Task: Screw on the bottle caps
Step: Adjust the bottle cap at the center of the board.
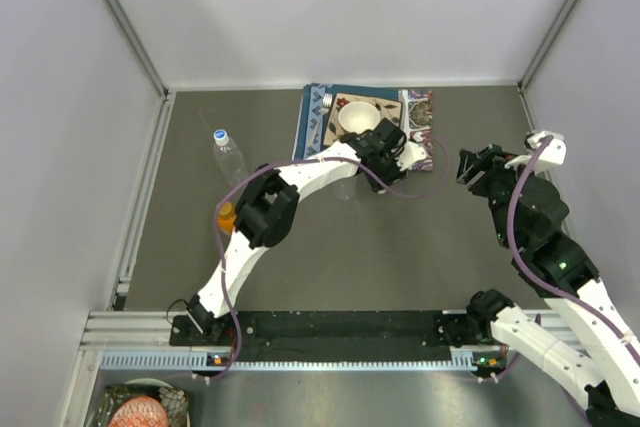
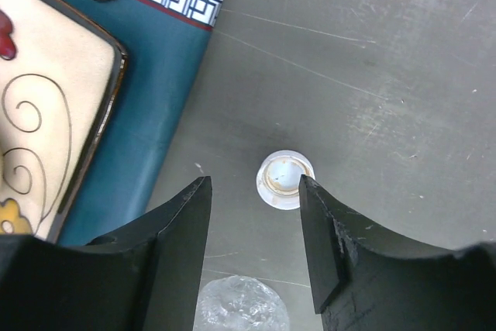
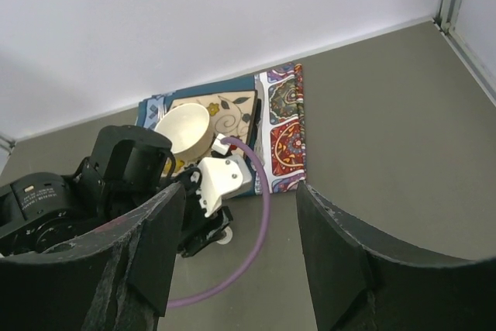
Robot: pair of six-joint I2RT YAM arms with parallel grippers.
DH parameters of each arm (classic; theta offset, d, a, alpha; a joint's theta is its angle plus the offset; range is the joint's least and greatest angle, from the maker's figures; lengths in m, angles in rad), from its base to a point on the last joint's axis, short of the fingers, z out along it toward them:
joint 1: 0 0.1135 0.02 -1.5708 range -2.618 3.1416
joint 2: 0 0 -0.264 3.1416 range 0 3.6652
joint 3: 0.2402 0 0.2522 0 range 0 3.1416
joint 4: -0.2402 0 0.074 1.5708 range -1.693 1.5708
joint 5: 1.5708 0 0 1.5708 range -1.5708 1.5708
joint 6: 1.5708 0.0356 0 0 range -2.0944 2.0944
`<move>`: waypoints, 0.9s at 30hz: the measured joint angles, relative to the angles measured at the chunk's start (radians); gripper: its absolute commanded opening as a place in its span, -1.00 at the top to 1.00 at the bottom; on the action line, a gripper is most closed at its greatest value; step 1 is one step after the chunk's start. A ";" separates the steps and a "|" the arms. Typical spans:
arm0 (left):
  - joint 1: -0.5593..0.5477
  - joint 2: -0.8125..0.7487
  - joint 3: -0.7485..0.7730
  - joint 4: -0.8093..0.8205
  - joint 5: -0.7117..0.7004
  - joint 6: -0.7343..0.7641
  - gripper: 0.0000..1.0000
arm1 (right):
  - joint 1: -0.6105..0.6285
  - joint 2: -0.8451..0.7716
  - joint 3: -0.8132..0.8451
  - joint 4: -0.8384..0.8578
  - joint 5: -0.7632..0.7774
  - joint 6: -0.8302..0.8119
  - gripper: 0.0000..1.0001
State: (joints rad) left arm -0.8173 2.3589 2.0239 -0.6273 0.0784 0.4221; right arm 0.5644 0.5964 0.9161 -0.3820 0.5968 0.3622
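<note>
One clear bottle stands capped on the desk, a white cap lies loose, hollow side up, beneath the left hand, parted and empty, right hand likewise parted, holding nothing.

Counter: dark grey, matt, finely scratched.
Far edge, middle: teal mat with a white key-pattern border; a red and purple paisley cloth lies against its right side.
Left part: clear bottle upright, blue-and-white cap on top; orange bottle nearer the arms, partly hidden.
Bare patch near the mat: white cap, open side up, apart from the mat.
Near that cap: second clear bottle, seen from above, not touching it.
</note>
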 measured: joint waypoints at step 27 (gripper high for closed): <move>0.005 0.006 -0.039 0.045 0.041 0.000 0.09 | 0.000 0.002 -0.002 0.000 -0.076 0.000 -0.19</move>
State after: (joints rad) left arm -0.8120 2.3650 1.9846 -0.5823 0.1196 0.4217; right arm 0.5644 0.5987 0.9142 -0.3824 0.5205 0.3622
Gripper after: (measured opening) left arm 0.498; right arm 0.603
